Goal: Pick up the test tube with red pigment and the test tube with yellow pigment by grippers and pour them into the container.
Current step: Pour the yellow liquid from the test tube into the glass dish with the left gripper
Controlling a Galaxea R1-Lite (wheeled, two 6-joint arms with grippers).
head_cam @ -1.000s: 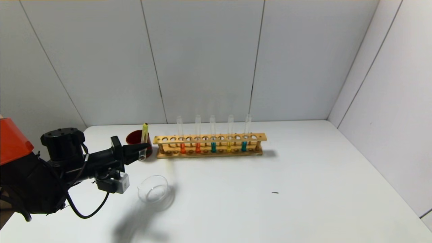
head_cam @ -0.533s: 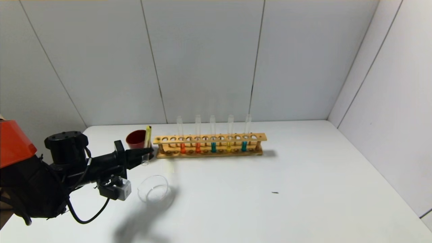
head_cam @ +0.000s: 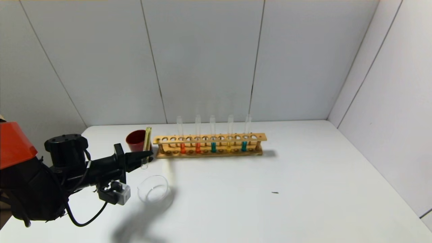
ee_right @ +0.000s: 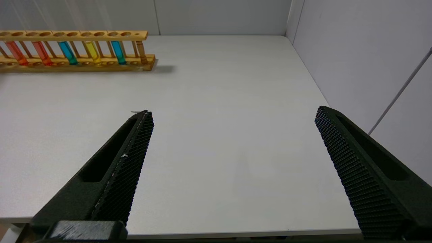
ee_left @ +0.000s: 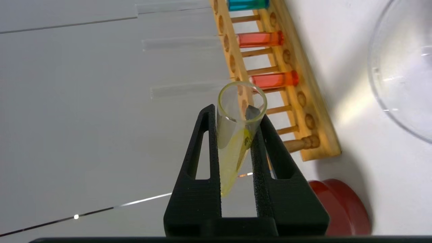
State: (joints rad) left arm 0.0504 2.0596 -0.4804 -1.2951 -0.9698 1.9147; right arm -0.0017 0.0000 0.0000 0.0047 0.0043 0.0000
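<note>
The left gripper (head_cam: pixel 143 156) is clamped on the yellow tube (head_cam: pixel 147 143), at 11 o'clock from the glass dish (head_cam: pixel 153 189). The right gripper (ee_right: pixel 233 118) hangs wide open over the table (ee_right: pixel 216 101). The red tube (head_cam: pixel 182 135) stands in the rack (head_cam: pixel 209 145).

Left gripper (head_cam: pixel 143 156): sits lower and a touch farther forward than a second ago, its wrist box dropped closer to the bench (head_cam: pixel 303 175). Test tube with yellow pigment (head_cam: pixel 146 143): a second ago it was inverted with bright yellow liquid at its upper, closed end and its open mouth below the fingers (ee_left: pixel 202 141); now it is still inverted, with pale yellow liquid along its wall, its top above the rack's upper rail. Its lower end has shifted slightly toward the dish, still in front of the red cup (head_cam: pixel 136 140).
</note>
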